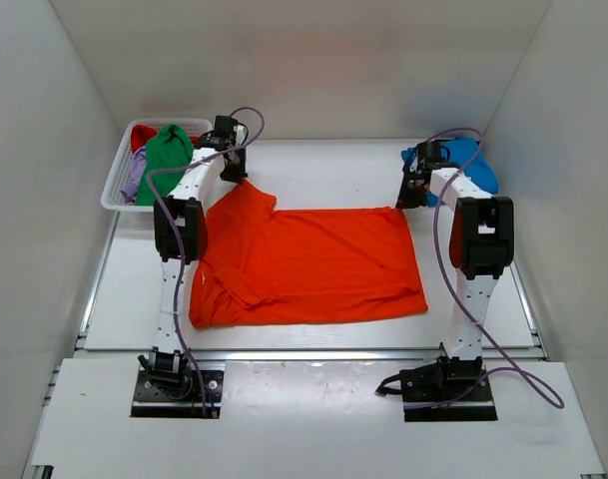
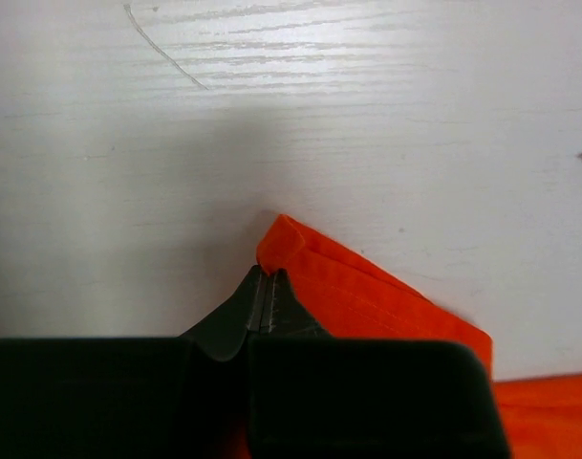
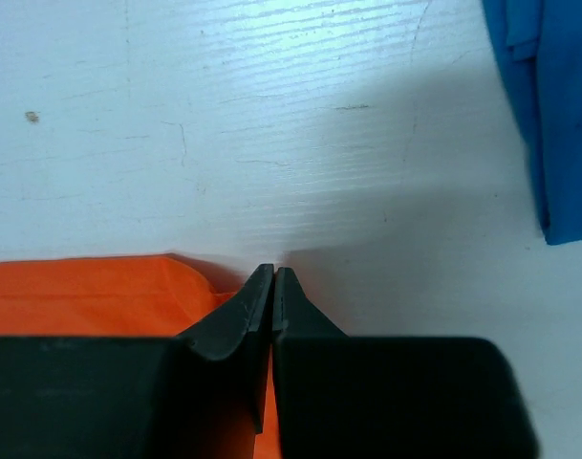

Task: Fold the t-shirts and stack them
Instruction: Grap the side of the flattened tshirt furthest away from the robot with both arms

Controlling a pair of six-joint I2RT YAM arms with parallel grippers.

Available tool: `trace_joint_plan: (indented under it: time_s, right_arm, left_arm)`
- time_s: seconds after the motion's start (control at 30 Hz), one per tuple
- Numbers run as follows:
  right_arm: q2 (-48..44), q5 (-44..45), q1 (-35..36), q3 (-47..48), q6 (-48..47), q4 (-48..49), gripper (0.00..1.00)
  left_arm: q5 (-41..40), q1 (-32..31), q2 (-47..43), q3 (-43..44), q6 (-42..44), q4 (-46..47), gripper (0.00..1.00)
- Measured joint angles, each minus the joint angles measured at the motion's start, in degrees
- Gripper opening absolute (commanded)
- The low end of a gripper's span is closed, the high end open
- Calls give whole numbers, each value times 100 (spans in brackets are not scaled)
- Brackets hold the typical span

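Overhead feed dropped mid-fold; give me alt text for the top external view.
An orange t-shirt lies spread on the white table, with the left hand and right hand closed on its two far corners. A blue t-shirt sits behind the right hand, and a white basket at far left holds a green shirt, a red one and a lilac one.

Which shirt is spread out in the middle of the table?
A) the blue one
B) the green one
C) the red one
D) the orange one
D: the orange shirt lies spread out mid-table, while the green shirt sits in the basket at the far left and the blue shirt lies off at the far right.
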Motion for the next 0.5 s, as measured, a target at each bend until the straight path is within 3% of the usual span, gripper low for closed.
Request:
trace_joint_plan:
  time_s: [0.13,0.3,0.5]
  right_arm:
    - [-59,-50,-28,35,-72,-31,0]
    - [-568,-210,-59,-210,-177,2,0]
    - [-1904,-675,-168,-1453,-330,348,0]
  left_arm:
    - [76,0,-518,-378,9,11,0]
    - [120,-2,-2422,-2498,4,365,0]
    - [188,-7,-4240,-4251,24,796,0]
